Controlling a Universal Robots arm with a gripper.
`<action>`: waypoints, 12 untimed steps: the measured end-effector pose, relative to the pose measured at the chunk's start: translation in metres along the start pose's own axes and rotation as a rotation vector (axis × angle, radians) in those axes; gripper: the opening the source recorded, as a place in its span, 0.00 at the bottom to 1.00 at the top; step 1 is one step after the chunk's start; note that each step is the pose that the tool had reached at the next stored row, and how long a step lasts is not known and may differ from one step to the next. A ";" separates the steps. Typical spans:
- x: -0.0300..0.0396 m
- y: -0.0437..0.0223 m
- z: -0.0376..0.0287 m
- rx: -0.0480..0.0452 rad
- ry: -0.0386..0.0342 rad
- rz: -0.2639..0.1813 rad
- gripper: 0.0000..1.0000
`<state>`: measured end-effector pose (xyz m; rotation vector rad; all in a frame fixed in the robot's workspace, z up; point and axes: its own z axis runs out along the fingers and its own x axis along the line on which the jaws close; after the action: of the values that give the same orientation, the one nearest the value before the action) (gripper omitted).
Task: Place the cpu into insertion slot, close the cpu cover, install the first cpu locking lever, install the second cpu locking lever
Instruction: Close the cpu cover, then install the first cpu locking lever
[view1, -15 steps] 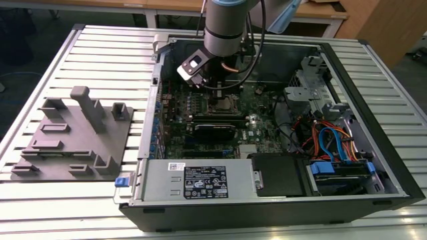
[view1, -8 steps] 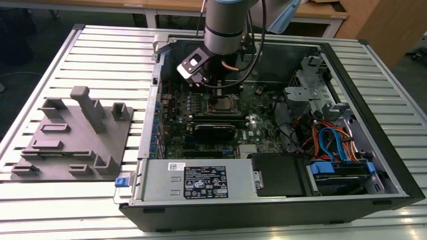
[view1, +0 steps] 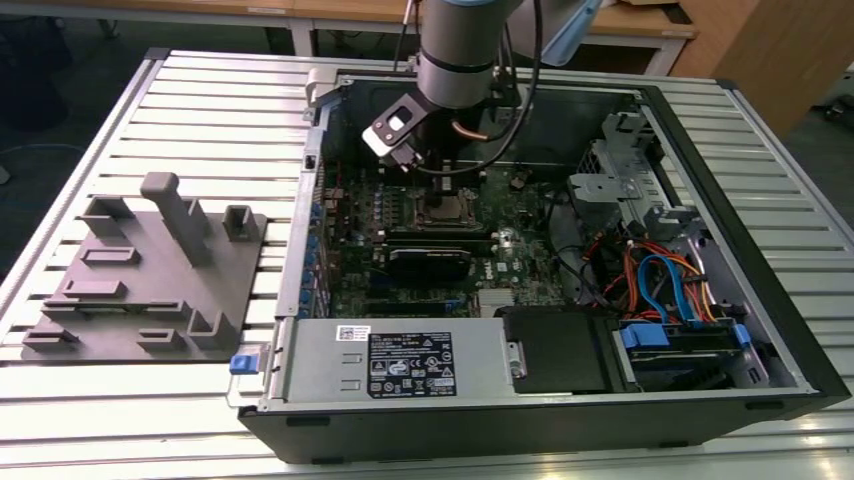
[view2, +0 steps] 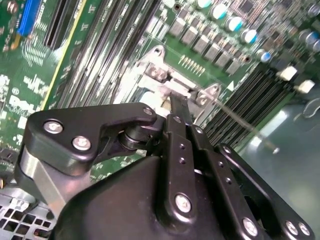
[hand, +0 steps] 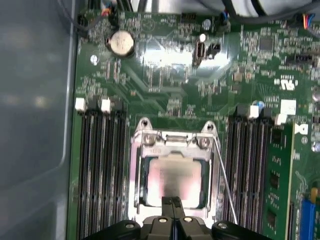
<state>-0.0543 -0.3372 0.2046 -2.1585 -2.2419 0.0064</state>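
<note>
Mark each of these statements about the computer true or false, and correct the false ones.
1. The chip sits in the socket. True.
2. The gripper hangs outside the computer case. False: it is inside the case, at the socket.
3. The gripper is wide open. False: it is shut.
4. A round battery sits on the green board. True.
5. A thin lever runs beside the socket. True.

Silver-grey cpu; silvery cpu cover; green motherboard; black gripper.
</note>
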 end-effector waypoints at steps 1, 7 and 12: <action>-0.0001 0.0027 0.0000 0.0005 0.0001 0.000 0.10; -0.0007 0.0175 -0.0005 0.0035 0.0001 0.000 0.10; -0.0007 0.0180 -0.0005 0.0035 0.0002 0.000 0.10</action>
<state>-0.0363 -0.3372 0.2046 -2.1568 -2.2400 0.0101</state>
